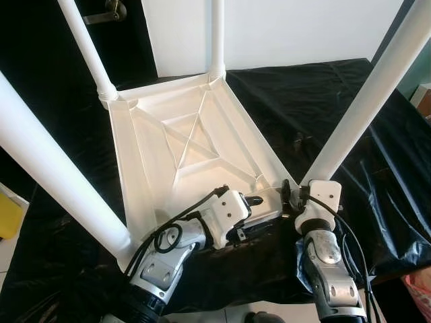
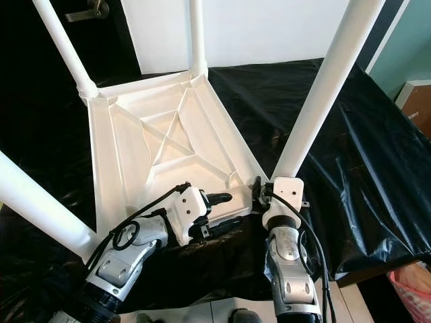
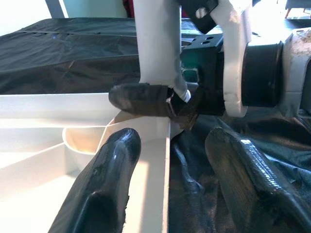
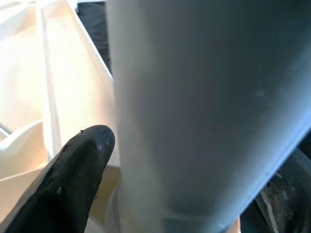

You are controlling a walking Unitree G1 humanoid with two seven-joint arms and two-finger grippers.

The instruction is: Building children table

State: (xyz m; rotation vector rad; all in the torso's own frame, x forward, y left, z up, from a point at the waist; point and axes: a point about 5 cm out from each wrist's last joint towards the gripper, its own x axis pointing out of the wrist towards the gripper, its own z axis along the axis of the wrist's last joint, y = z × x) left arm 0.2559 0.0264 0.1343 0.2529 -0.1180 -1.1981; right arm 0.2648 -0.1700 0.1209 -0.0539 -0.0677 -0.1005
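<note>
A white children's table (image 1: 122,161) lies upside down on a black sheet, its ribbed underside facing up. Legs stand up at the far left (image 1: 87,47), the far corner (image 1: 217,33) and the near left (image 1: 54,182). At the near right corner my right gripper (image 1: 293,192) is shut on the foot of the fourth leg (image 1: 363,108); one black finger (image 4: 82,165) presses against it. My left gripper (image 1: 259,202) is open at the near rim beside that corner. Its fingers (image 3: 116,160) straddle the rim, one inside the tabletop and one over the sheet.
The black plastic sheet (image 1: 323,101) covers the work surface and drops off at the near edge to a tiled floor. A yellow object (image 1: 8,215) lies low on the left, a pink bag (image 1: 417,286) low on the right. A door handle (image 1: 111,10) is behind.
</note>
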